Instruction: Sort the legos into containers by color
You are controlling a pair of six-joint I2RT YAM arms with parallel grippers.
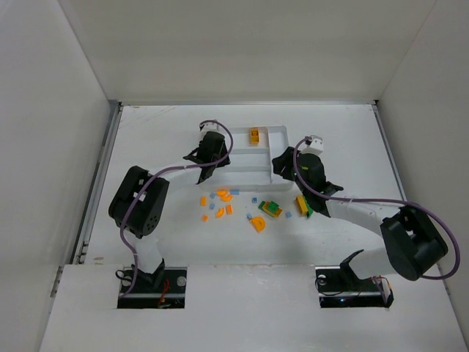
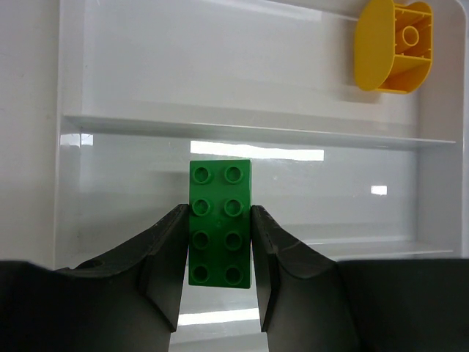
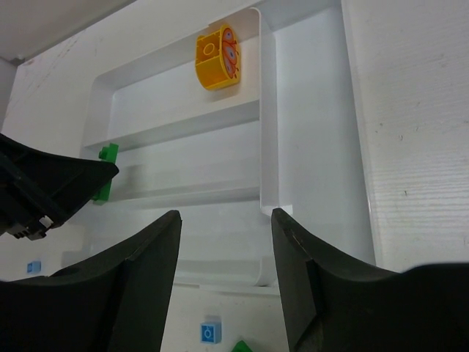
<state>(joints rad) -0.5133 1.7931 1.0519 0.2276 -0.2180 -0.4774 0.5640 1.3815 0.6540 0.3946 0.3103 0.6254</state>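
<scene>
green eight-stud lego (image 2: 220, 224) — upright, pinched by left claw (image 2: 220, 275).

No legible text or labels anywhere

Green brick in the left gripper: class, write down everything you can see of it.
The green brick is a glossy plastic rectangle, two studs wide and four long, with its studs facing the left wrist camera. The left gripper pinches its long sides between dark fingers, and its far half sticks out beyond them. It hangs over the white tray, above the slot beside the one with a yellow piece. Whether it touches the tray is unclear.
</scene>
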